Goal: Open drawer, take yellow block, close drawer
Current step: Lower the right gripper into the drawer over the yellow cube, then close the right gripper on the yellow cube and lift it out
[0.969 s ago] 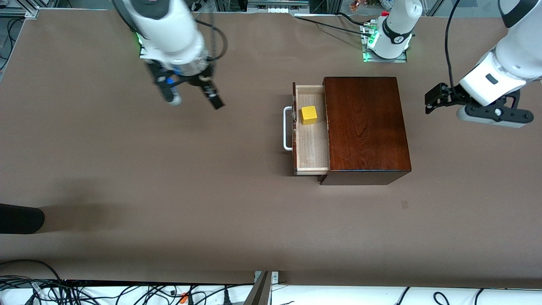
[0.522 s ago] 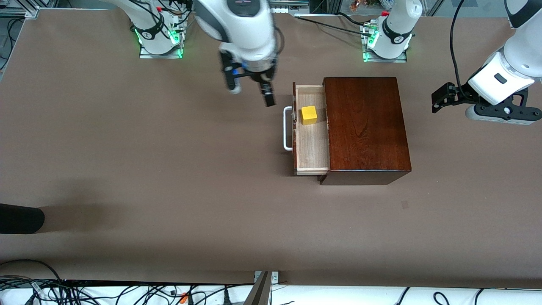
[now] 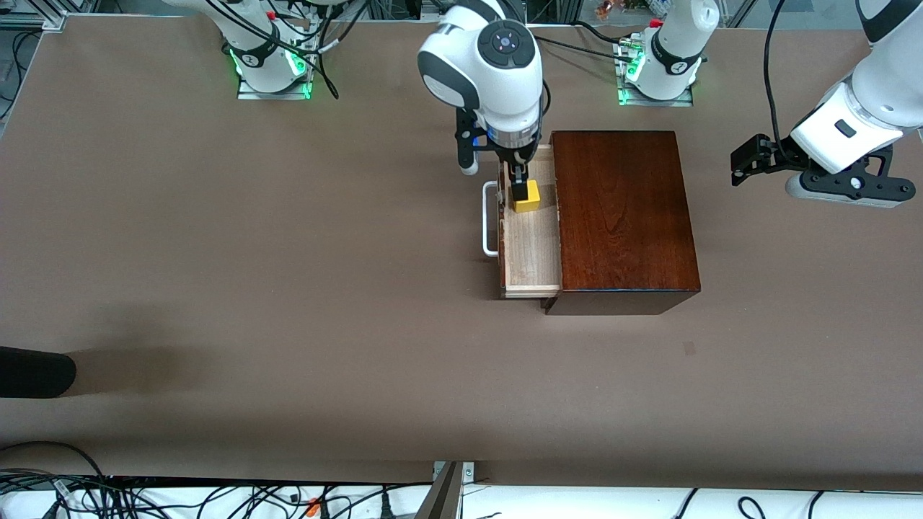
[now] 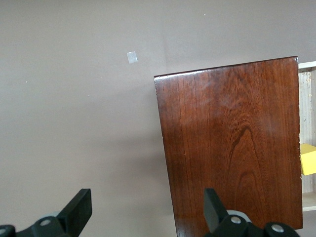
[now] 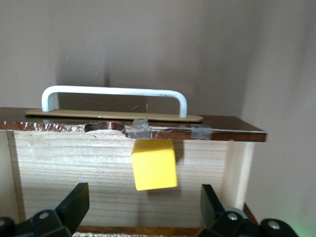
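The drawer (image 3: pixel 532 249) stands pulled out of the dark mahogany box (image 3: pixel 620 216), its white handle (image 3: pixel 489 220) toward the right arm's end of the table. The yellow block (image 3: pixel 529 197) lies in the drawer, at the end farther from the front camera. My right gripper (image 3: pixel 516 186) hangs over the block, open; in the right wrist view the block (image 5: pixel 154 170) shows ahead of the gap between the fingers (image 5: pixel 74 202), against the drawer front (image 5: pixel 133 126). My left gripper (image 4: pixel 148 207) waits open in the air beside the box (image 4: pixel 232 143), toward the left arm's end.
Brown table (image 3: pixel 288 288) surrounds the box on all sides. A small pale mark (image 3: pixel 690 348) lies on the table nearer the front camera than the box. A dark object (image 3: pixel 32 371) pokes in at the right arm's end of the table.
The right arm has swept from over the bare table at its own end across to the drawer and now hangs over the yellow block. The left arm has barely shifted.
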Robot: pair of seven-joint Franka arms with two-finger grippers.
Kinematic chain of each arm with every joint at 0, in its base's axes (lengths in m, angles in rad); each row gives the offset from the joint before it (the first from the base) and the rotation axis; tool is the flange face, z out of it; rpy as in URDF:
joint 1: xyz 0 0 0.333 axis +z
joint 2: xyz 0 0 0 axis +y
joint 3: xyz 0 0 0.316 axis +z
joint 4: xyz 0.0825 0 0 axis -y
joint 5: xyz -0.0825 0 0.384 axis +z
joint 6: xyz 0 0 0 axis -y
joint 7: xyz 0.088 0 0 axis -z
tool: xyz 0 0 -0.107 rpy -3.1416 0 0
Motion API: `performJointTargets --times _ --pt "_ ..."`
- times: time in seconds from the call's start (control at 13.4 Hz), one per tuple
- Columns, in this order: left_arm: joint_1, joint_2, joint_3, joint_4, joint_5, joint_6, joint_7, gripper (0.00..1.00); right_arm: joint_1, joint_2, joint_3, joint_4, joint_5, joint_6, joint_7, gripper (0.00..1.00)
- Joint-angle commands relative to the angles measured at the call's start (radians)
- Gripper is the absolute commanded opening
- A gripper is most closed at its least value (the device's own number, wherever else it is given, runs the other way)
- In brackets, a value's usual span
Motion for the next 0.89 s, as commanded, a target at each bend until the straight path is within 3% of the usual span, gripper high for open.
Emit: performJointTargets --times 0.0,0.75,0.82 --pt "0.013 -0.026 -0.014 -0.005 0.027 -0.069 -0.007 1.0 0.029 0.052 -0.025 0.043 -0.035 0.021 0.033 1.0" --pt "0.017 -0.037 -0.002 -0.007 0.047 -0.033 -0.008 1.0 0.11 0.159 -0.082 0.037 -0.044 0.102 0.035 1.0" --pt "0.023 -0.037 -0.002 -0.01 0.047 -0.013 -0.007 1.0 0.11 0.163 -0.082 0.037 -0.043 0.101 0.036 0.91"
